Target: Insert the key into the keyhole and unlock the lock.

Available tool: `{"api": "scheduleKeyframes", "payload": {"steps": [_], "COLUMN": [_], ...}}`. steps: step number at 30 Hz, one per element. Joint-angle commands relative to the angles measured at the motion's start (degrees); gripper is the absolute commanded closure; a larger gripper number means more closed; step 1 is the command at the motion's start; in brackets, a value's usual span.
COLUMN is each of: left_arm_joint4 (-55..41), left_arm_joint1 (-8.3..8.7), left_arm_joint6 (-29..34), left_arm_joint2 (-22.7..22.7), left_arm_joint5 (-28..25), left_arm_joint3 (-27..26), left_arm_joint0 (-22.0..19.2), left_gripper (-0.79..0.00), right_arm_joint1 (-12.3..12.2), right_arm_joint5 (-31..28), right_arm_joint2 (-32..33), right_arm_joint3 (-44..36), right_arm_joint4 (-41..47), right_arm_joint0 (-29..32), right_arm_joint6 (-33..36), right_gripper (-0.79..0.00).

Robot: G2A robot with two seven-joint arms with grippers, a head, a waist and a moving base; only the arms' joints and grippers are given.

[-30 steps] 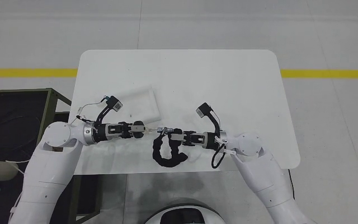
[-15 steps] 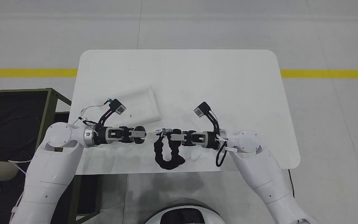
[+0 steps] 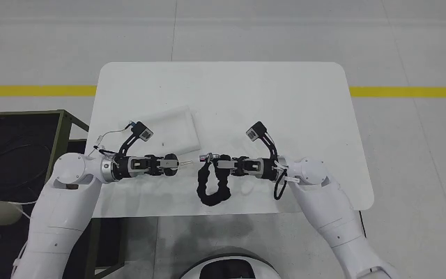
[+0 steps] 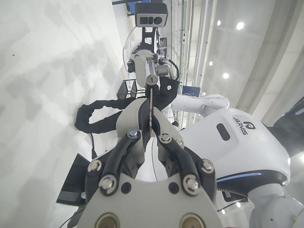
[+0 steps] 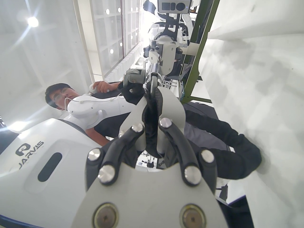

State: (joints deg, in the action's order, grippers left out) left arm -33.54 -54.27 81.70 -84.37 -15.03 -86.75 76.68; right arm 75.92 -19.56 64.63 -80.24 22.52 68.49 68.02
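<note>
My left gripper (image 3: 172,164) is shut on a thin metal key (image 3: 185,164), whose blade points across the table at the lock (image 3: 205,158). In the left wrist view the key (image 4: 151,103) stands edge-on between the fingers, in line with the round silver keyhole (image 4: 151,79) a short gap beyond its tip. My right gripper (image 3: 216,164) is shut on the lock's black-covered body (image 5: 133,91), with the silver cylinder (image 5: 134,77) sticking out past the fingertips. The lock's black sleeved cable (image 3: 211,190) hangs in a loop down onto the table (image 3: 279,104).
A white foam block (image 3: 171,127) lies on the table behind the left arm. A dark green frame (image 3: 64,125) stands off the table's left edge. Both grippers are near the front edge, and the far half of the table has open room.
Half a second ago the key's tip was at the lock. Since then the left gripper has drawn back left and the right gripper has shifted right with the lock, opening a small gap.
</note>
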Motion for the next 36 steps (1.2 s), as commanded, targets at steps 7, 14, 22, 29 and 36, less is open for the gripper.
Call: {"api": "scheduleKeyframes", "payload": {"steps": [7,14,22,29,36], "left_arm_joint4": [-0.3,21.9,57.3,50.6,69.6], "left_arm_joint1": [-0.05,0.47,-0.55,-1.12,-1.64], "left_arm_joint6": [-0.6,-24.3,-58.9,-63.8,-82.2], "left_arm_joint2": [0.6,-6.2,-8.4,-8.1,-10.6], "left_arm_joint5": [4.7,-3.8,-14.8,-12.2,-12.9], "left_arm_joint3": [1.5,-9.2,-18.4,-16.3,-13.7], "left_arm_joint0": [0.0,3.7,10.7,11.5,6.7], "left_gripper": [0.0,0.0,0.0,0.0,0.0], "right_arm_joint1": [-0.1,-0.3,-0.5,-0.5,-0.9], "right_arm_joint5": [-0.2,0.9,2.0,2.4,3.3], "right_arm_joint2": [0.8,1.0,1.5,1.4,3.4], "right_arm_joint3": [-0.3,-3.6,-4.4,-4.8,-6.9], "right_arm_joint4": [0.5,0.3,0.6,0.8,5.6], "right_arm_joint0": [0.3,3.2,2.9,3.6,4.8], "right_arm_joint6": [-1.1,-4.2,-4.2,-5.3,-5.8], "right_gripper": [0.0,0.0,0.0,0.0,0.0]}}
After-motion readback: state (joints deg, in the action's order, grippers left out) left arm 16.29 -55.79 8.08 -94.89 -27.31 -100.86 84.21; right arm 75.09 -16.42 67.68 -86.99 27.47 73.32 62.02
